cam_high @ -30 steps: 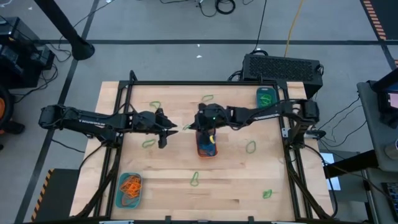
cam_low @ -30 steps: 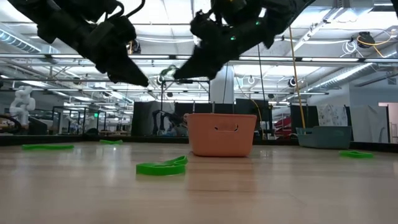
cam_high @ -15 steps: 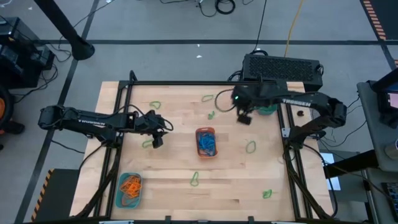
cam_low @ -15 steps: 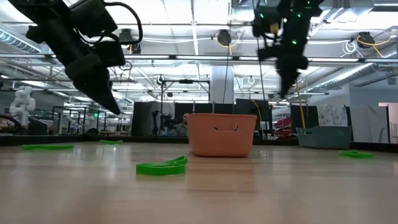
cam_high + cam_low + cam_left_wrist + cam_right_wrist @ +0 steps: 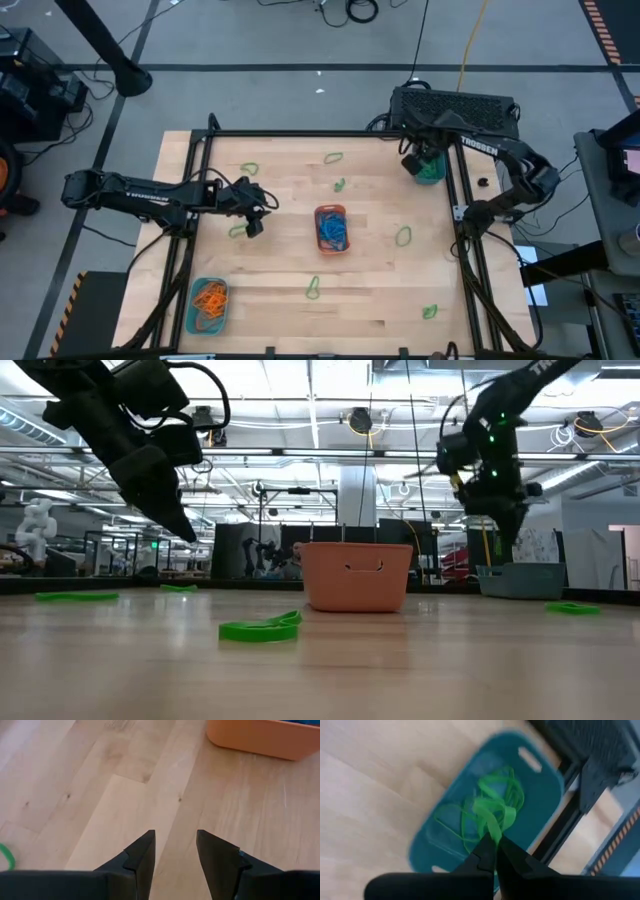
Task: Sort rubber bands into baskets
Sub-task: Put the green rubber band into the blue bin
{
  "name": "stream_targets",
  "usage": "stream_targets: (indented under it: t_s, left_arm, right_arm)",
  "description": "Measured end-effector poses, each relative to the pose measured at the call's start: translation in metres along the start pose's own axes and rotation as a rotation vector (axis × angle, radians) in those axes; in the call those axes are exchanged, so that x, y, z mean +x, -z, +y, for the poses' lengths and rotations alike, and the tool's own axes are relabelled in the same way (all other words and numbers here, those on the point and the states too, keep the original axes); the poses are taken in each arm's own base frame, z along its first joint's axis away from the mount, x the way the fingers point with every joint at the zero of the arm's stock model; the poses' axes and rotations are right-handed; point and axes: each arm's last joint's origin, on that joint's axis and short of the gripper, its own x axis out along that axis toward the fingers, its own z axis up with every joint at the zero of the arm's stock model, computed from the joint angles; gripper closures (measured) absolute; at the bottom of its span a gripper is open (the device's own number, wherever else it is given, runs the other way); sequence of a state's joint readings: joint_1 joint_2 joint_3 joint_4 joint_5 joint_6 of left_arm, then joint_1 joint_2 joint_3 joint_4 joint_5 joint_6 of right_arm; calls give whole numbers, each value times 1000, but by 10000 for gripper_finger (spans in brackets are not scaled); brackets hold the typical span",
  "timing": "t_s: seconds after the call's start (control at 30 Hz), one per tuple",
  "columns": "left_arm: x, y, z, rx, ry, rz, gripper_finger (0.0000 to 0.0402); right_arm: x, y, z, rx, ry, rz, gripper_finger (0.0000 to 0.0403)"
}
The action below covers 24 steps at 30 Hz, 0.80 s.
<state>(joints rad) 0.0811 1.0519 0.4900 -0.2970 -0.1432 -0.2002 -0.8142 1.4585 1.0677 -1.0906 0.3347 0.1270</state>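
RIGHT gripper point(image 5: 492, 851): pressed together, pinching a green rubber band point(image 5: 492, 817) above the teal basket point(image 5: 428, 160) at the desk's far right corner | LEFT gripper point(image 5: 175, 851): spread, empty, above bare desk point(image 5: 280, 270) left of the orange basket point(image 5: 332, 228) | CHANGE: right arm has moved from mid-desk to that corner; left has moved lower and back a little.

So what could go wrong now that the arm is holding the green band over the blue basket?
The right gripper is pinched shut on a green rubber band above the teal basket. It might cling to the fingers or land outside. The open left gripper is above bare wood; the nearest green band lies off to one side, so it might miss it.
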Motion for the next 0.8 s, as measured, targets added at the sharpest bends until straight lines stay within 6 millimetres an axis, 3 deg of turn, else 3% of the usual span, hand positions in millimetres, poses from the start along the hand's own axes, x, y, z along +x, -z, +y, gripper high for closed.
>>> stream_targets:
  t_s: [0.3, 0.8]
  left_arm:
    - [0, 0, 0, -1, 0, 0, 249]
    - [0, 0, 0, -2, 0, 0, 249]
  right_arm:
    - [35, 15, -2, 25, 16, 88, 379]
    - [33, 17, -2, -8, 15, 114, 274]
